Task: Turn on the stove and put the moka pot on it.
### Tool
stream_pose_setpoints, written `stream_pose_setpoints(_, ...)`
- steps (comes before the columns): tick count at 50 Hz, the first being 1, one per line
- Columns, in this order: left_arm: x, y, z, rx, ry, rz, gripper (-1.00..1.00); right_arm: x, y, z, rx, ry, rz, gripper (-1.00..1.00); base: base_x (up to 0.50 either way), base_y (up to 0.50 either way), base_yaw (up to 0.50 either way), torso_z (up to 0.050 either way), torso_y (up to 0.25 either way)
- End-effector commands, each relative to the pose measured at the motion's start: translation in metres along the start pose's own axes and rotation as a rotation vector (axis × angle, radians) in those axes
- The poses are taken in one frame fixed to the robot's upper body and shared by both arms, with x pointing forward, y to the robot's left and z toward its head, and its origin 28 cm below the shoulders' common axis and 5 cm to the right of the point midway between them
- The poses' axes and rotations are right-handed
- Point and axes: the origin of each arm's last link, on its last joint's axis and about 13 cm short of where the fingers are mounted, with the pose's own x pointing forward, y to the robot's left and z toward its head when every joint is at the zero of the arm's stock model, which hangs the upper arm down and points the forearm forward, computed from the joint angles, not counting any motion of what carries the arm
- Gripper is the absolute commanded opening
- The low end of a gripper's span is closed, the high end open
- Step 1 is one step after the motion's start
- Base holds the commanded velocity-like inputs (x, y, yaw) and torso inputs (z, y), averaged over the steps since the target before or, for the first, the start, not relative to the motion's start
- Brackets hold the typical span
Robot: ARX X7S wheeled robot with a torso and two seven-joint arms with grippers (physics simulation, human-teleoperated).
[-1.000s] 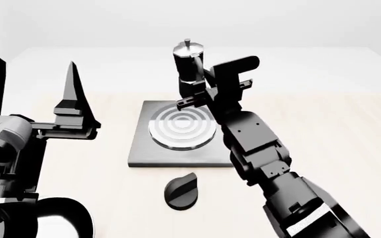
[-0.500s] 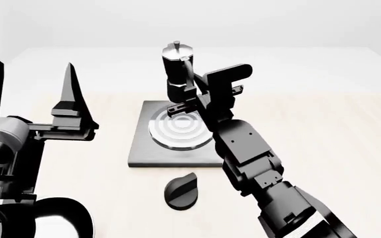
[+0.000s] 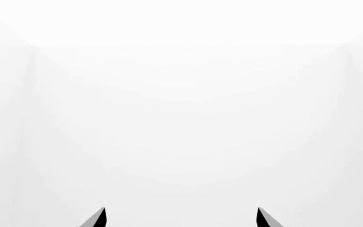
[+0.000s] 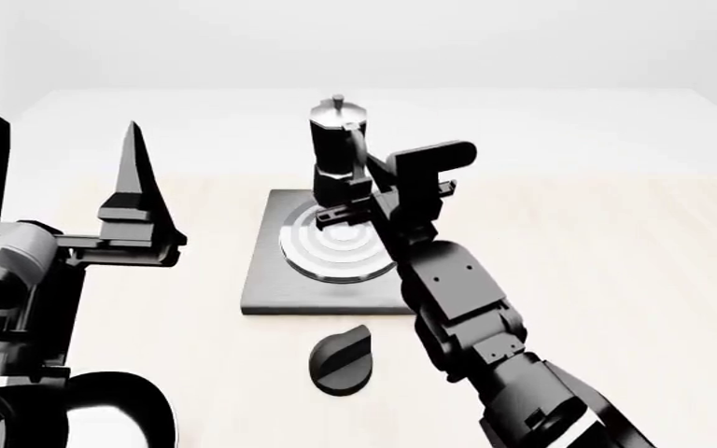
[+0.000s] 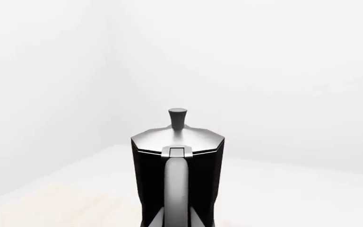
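Note:
The black moka pot (image 4: 337,154) with a silver lid hangs upright above the far part of the round ringed burner on the grey square stove (image 4: 265,280). My right gripper (image 4: 361,191) is shut on the pot's side handle. In the right wrist view the moka pot (image 5: 147,177) fills the lower middle, its handle (image 5: 176,189) between my fingertips (image 5: 153,218), with my right gripper (image 5: 176,222) at the frame's edge. The round black knob (image 4: 341,358) lies on the table in front of the stove. My left gripper (image 4: 60,154) is open and empty, raised at the left; its tips frame bare white in its wrist view (image 3: 180,218).
A black frying pan's rim (image 4: 128,392) shows at the bottom left, under my left arm. The light wooden table (image 4: 633,261) extends to the right of the stove; white surface lies beyond its far edge.
My right gripper has carried the moka pot leftward and then lower, from above the middle of the stove's far edge to over the burner's far part. The left arm has stayed still.

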Motion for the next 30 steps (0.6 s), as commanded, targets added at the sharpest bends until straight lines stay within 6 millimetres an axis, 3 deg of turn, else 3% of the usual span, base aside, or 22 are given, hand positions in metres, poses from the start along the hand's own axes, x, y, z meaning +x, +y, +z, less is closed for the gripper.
stream_pose_setpoints(1,0.0,-0.001,0.0,-0.002,0.002,0.0,1.0,0.003,0.002,0.007,0.007,-0.033,0.009,-1.0,0.0,0.0,0.0,0.0,0.0)
stream_pose_setpoints(30,-0.001,0.0,-0.002,-0.007,0.006,0.002,1.0,0.004,-0.007,-0.002,-0.039,-0.042,-0.098,-1.0,0.0,0.0,0.0,0.0,0.001)
